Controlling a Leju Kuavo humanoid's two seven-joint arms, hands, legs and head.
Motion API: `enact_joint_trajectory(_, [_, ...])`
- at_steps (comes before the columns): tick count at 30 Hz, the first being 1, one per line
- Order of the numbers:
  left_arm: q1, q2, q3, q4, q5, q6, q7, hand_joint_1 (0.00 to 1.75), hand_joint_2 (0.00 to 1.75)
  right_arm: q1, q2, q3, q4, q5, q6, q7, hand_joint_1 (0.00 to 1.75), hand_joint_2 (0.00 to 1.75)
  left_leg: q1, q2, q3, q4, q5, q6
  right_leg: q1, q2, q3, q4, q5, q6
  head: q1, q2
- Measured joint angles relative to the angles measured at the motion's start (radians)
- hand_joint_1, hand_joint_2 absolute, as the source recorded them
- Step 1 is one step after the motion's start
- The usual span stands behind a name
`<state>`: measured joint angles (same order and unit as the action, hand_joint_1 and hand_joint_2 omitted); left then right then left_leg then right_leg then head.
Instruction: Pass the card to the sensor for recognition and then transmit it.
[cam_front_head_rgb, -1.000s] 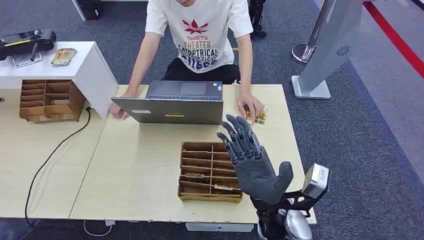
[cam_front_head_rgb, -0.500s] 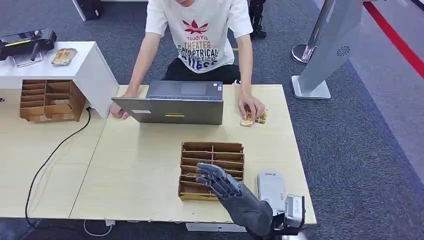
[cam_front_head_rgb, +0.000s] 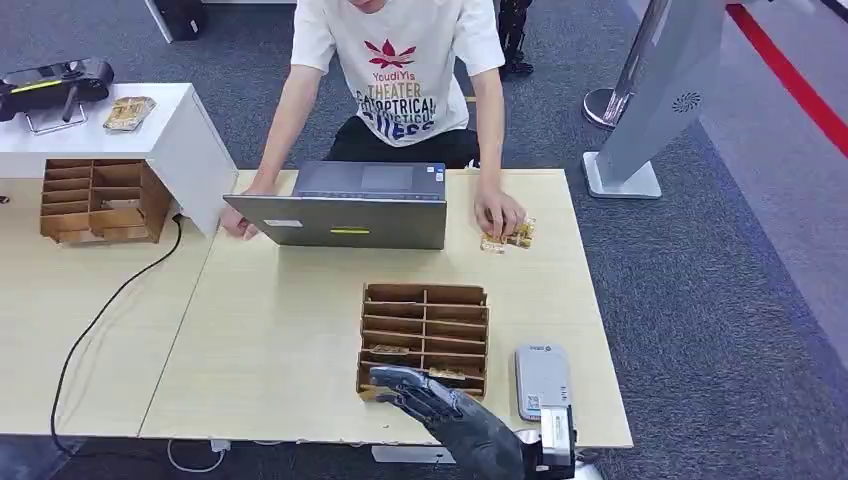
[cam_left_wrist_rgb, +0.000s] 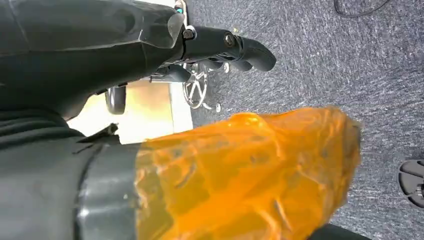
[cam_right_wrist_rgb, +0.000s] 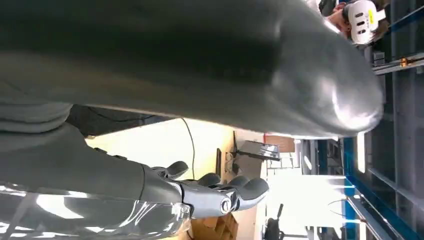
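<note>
Landmark for this entry: the brown divider tray (cam_front_head_rgb: 425, 340) near the front edge of the light wooden table (cam_front_head_rgb: 280, 330). Right hand (cam_front_head_rgb: 440, 405) sits low at the tray's front edge, fingers open and nearly straight over the nearest slot, holding nothing; judged to be lined up to pick from that slot, since a card (cam_front_head_rgb: 447, 374) lies flat in the front row right where the fingertips point. A second card (cam_front_head_rgb: 389, 350) lies in the slot one row behind. The grey sensor (cam_front_head_rgb: 542, 380) lies flat on the table just beside the tray, on the robot's right, so a picked card needs only a short sideways carry to be read. On the far side of the tray a person (cam_front_head_rgb: 400, 70) sits behind an open laptop (cam_front_head_rgb: 340, 205), one hand (cam_front_head_rgb: 499, 212) resting on a small pile of gold-coloured cards (cam_front_head_rgb: 510, 238); likely the receiving end for the hand-over. A second divider tray (cam_front_head_rgb: 95, 200) stands well off to the left, against a white stand (cam_front_head_rgb: 180, 130). Left hand (cam_left_wrist_rgb: 220, 47) appears in its wrist view above grey carpet, fingers stretched out with nothing visible between them; arm looks parked. Pick not yet made; grasping a thin flat card from a narrow slot is the delicate part.
</note>
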<state>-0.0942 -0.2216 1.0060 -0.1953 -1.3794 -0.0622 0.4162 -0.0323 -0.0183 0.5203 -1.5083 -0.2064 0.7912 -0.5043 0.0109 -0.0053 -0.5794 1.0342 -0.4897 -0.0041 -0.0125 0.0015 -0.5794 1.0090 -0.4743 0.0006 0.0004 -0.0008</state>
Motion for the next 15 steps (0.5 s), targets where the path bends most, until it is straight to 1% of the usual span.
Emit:
enact_joint_trajectory(9, [0.000,0.000,0.000,0.000,0.000,0.000,0.000,0.00,0.00,-0.021,-0.002,0.008,0.021,-0.027,0.006,0.003,0.00,0.00,0.000,0.000,0.000,0.000,0.000,0.000,0.000,0.000,0.000,0.000,0.000,0.000,0.000,0.000])
enact_joint_trajectory(15, [0.000,0.000,0.000,0.000,0.011,0.000,-0.011,0.00,0.00,-0.022,-0.002,0.016,0.022,-0.034,0.006,0.003,0.00,0.00,0.000,0.000,0.000,0.000,0.000,0.000,0.000,0.000,0.000,0.000,0.000,0.000,0.000,0.000])
